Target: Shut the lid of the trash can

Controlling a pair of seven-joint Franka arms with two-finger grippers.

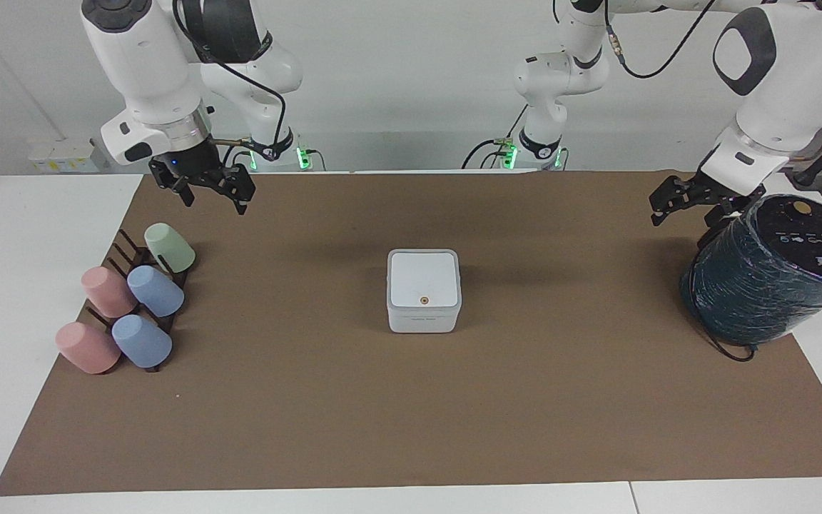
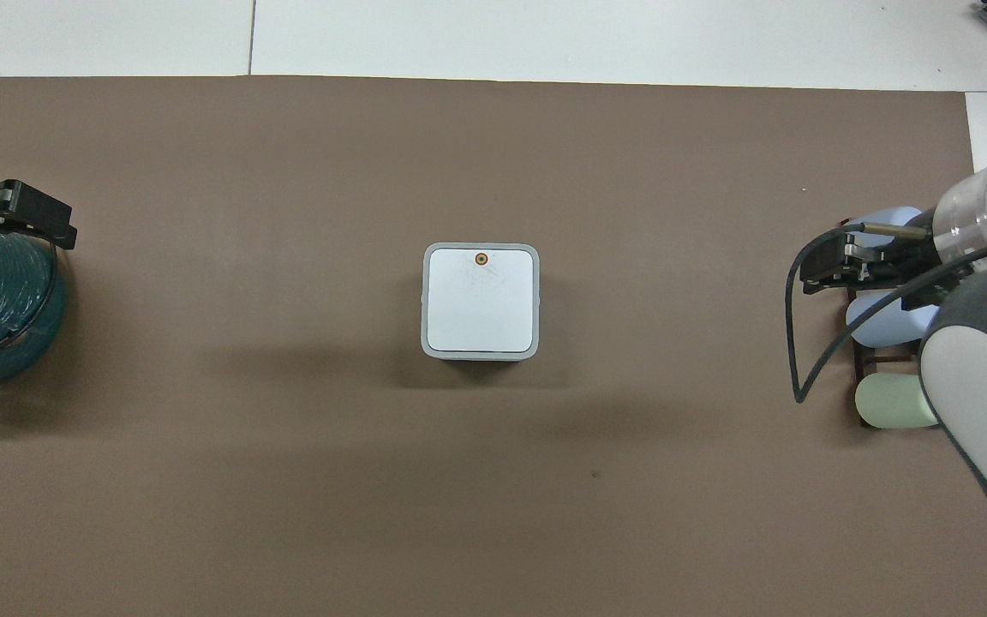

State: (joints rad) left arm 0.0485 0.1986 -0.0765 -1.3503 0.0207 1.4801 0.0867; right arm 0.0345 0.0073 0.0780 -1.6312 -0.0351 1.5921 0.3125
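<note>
The small white trash can stands in the middle of the brown mat. Its lid lies flat on top, orange dot upward, and looks closed in the overhead view too, where the lid fills the can's grey rim. My left gripper hangs open and empty beside the dark teal cylinder, toward the left arm's end of the table; it shows as the left gripper at the overhead edge. My right gripper hovers open and empty over the mat near the cup rack, well apart from the can.
A large dark teal wrapped cylinder stands at the left arm's end of the mat with a cable by its base. A dark rack with several pastel cups sits at the right arm's end. The brown mat covers the table.
</note>
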